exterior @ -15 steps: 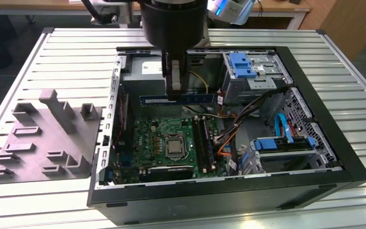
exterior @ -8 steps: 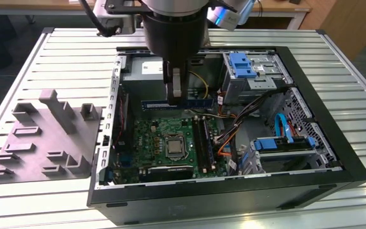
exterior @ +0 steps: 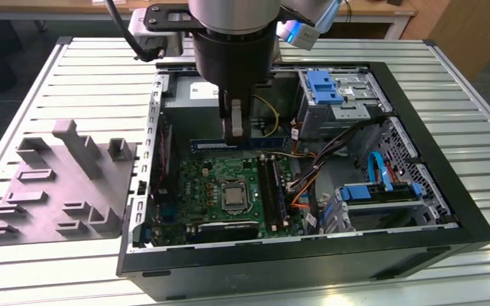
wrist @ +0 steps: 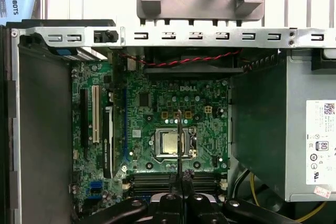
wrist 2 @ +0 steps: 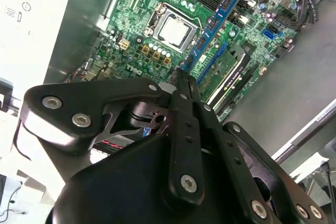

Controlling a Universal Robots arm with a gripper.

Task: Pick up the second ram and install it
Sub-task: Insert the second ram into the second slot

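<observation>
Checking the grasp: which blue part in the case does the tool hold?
The second ram, the long thin stick clamped in the tool; the chunky blue drive brackets stand apart.

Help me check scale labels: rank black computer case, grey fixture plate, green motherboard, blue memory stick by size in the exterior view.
Largest first:
black computer case
grey fixture plate
green motherboard
blue memory stick

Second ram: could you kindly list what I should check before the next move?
1. Grip: the hand is shut on the second ram. State: ok.
2. Clearance: the ram hangs above the motherboard, apart from it and not seated. State: ok.
3. Alignment with the black slots: the ram lies across them, not along them. State: not ok.
4. A free slot to receive it. State: cannot tell.
</observation>
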